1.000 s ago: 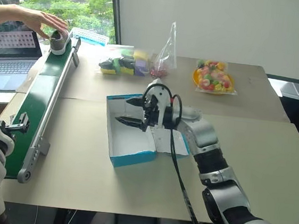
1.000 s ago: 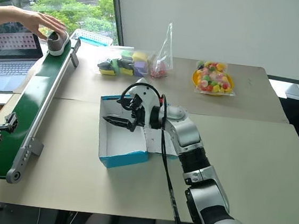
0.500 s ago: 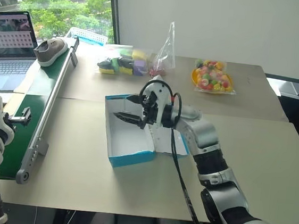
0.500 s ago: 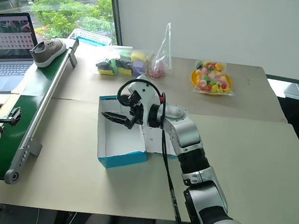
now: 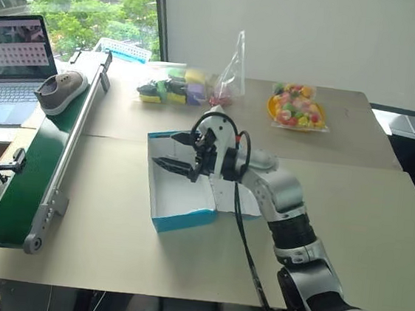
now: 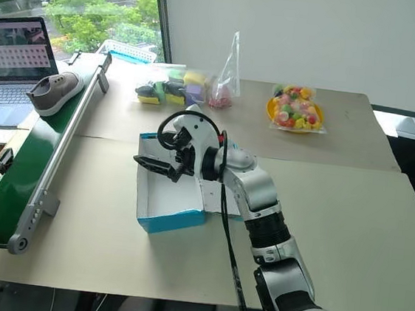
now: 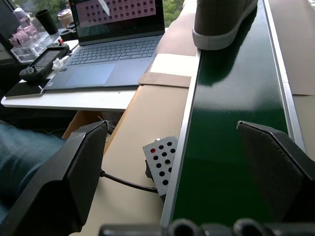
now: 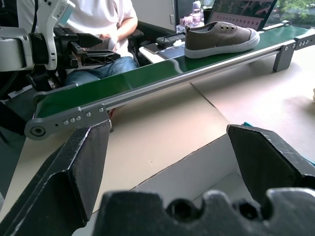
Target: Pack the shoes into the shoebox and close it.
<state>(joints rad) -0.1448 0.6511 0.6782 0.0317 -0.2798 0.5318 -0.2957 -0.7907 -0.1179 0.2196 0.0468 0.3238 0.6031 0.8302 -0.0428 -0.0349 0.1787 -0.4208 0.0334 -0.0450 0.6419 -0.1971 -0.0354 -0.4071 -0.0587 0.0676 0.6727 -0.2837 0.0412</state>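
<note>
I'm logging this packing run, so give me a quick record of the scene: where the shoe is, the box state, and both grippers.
shoe: one grey sneaker on the green conveyor belt, far end
shoebox: open, nothing inside, on the table
right gripper: open, over the box
left gripper: open, at the belt's near end
laptop: beside the belt

A pale beige counter (image 5: pixel 350 208) stands against a plain white wall (image 5: pixel 302 32). Beside the wall, a dark-framed window (image 5: pixel 75 0) lets in daylight and shows green trees (image 5: pixel 82 5) outside.
</note>
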